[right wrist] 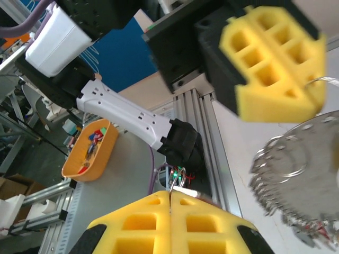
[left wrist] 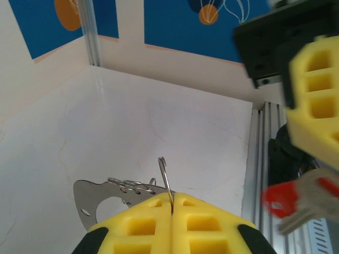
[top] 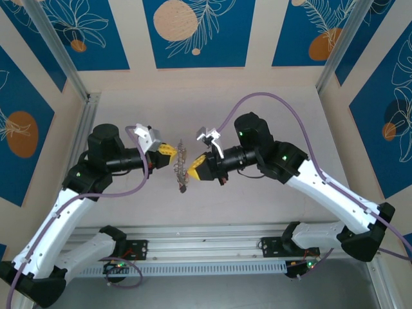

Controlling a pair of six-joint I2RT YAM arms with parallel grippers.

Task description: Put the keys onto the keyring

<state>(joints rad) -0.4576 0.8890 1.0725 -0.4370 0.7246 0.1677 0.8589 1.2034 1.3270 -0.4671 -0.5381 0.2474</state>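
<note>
My left gripper [left wrist: 172, 203] is shut on the keyring [left wrist: 165, 177], a thin grey wire loop that rises from between its yellow pads. A flat silvery plate [left wrist: 92, 197] edged with several small rings sits just behind those pads, and it hangs between both grippers in the top view [top: 183, 172]. My right gripper [right wrist: 170, 197] is shut on a thin wire ring [right wrist: 180, 180] that sticks out above the pads. From the left wrist, a red-headed key [left wrist: 279, 200] with silvery blades hangs under the right gripper's pad [left wrist: 318, 106]. The two grippers [top: 168, 153] [top: 193, 170] face each other, almost touching.
An orange tray [right wrist: 79, 164] with coloured pieces stands off the table beyond the aluminium rail [right wrist: 204, 132]. Wall panels enclose the white table [left wrist: 159, 116] on three sides. The ringed plate [right wrist: 302, 180] hangs close to the left of my right gripper.
</note>
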